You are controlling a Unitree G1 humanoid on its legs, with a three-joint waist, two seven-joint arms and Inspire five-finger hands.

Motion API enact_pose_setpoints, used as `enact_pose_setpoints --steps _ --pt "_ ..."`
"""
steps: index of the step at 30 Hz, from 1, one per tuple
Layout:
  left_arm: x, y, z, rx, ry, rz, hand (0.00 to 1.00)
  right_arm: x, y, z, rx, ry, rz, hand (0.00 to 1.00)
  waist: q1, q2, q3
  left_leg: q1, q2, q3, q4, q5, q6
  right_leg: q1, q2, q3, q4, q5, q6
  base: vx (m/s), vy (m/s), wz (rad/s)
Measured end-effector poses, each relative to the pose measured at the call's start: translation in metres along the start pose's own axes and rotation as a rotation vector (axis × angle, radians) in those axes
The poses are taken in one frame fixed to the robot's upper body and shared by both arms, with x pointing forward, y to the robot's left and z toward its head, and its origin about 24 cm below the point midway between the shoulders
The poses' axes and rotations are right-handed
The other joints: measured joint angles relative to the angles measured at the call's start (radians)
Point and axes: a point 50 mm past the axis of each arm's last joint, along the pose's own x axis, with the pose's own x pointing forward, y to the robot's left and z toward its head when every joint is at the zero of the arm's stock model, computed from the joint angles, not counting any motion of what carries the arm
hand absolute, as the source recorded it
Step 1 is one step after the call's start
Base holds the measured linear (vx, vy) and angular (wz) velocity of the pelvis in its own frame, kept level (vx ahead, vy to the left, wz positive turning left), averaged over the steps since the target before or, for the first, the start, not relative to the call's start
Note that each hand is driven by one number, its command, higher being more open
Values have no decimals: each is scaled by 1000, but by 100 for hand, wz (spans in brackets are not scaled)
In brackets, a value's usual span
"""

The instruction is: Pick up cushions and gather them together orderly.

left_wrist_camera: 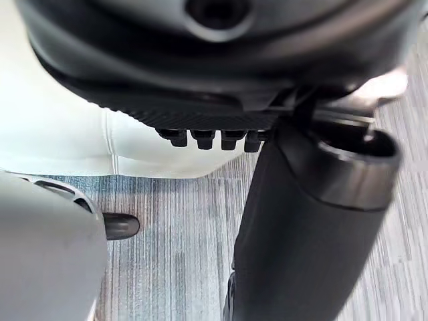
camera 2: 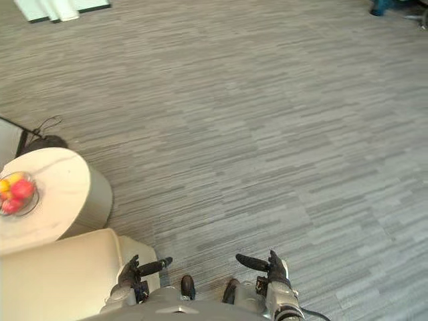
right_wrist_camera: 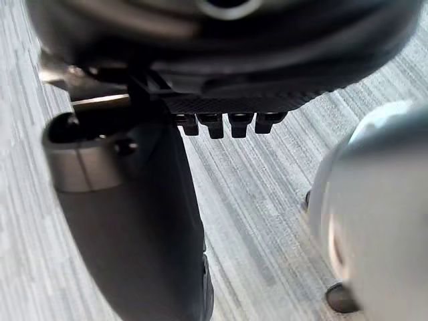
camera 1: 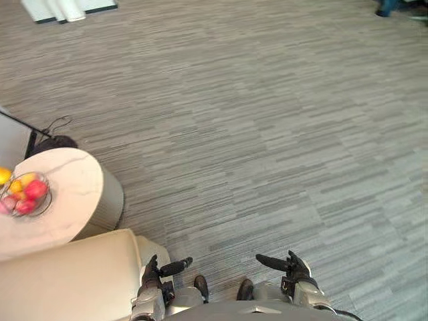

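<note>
A cream upholstered seat or cushion [camera 1: 67, 277] lies at the lower left, and its pale seamed side [left_wrist_camera: 67, 134] shows past my left hand. My left hand [camera 1: 152, 271] hangs low beside its right edge with the thumb [left_wrist_camera: 307, 221] sticking out and the fingers [left_wrist_camera: 214, 138] straight, holding nothing. A little to the right, my right hand [camera 1: 294, 267] hangs over the grey carpet in the same way, thumb [right_wrist_camera: 134, 221] out and fingers [right_wrist_camera: 227, 124] straight, empty. I cannot tell whether the left hand touches the cream piece.
A round white table [camera 1: 73, 180] stands at the left, behind the cream piece, with a wire bowl of fruit [camera 1: 23, 194] on it. A dark object with a cable [camera 1: 53, 140] lies behind it. White furniture [camera 1: 60, 8] stands far left. Striped grey carpet [camera 1: 267, 120] spreads ahead.
</note>
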Motion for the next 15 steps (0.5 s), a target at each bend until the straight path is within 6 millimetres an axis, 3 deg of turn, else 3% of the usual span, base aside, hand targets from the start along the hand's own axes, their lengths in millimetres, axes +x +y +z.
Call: enact_pose_setpoints --steps 5,6,8,9,11,14,15 --pt "2 3 2 37 -2 -8 100 -2 -14 -14 20 43 -47 100 -8 -7 6 -21 56 10 131 -59 -26 33 72 63 -74 18 -20 77 -79 -44" --pt "2 1 4 21 -5 -13 100 -4 -19 -22 33 61 -66 100 -8 -4 15 -64 103 7 289 -99 -29 69 93 78 -105 18 -22 76 -128 -32" --pt "2 3 8 -13 -21 -4 100 -5 -22 -24 65 62 -82 100 -2 6 29 -128 168 2 538 -121 -12 116 119 113 -122 14 -31 64 -109 -62" --pt "1 0 7 -50 -27 -2 100 -5 -28 -21 71 41 -100 100 0 35 41 -205 219 -45 732 -180 8 153 158 159 -126 -6 -58 83 -56 -77" --pt "0 -3 9 -63 -37 -10 100 -5 -30 -20 77 34 -109 100 4 45 42 -249 204 -64 702 -210 2 167 164 219 -125 -18 -54 110 -5 -105" --pt "0 -6 14 -76 -57 -17 100 -6 -30 -22 86 42 -112 100 19 38 45 -308 99 -139 471 -197 -2 172 146 317 -128 -30 -52 156 42 -90" --pt "0 -6 14 -79 -59 -18 100 -6 -30 -22 88 43 -113 100 22 38 45 -311 85 -150 439 -187 -7 173 143 325 -129 -31 -50 193 71 -92"
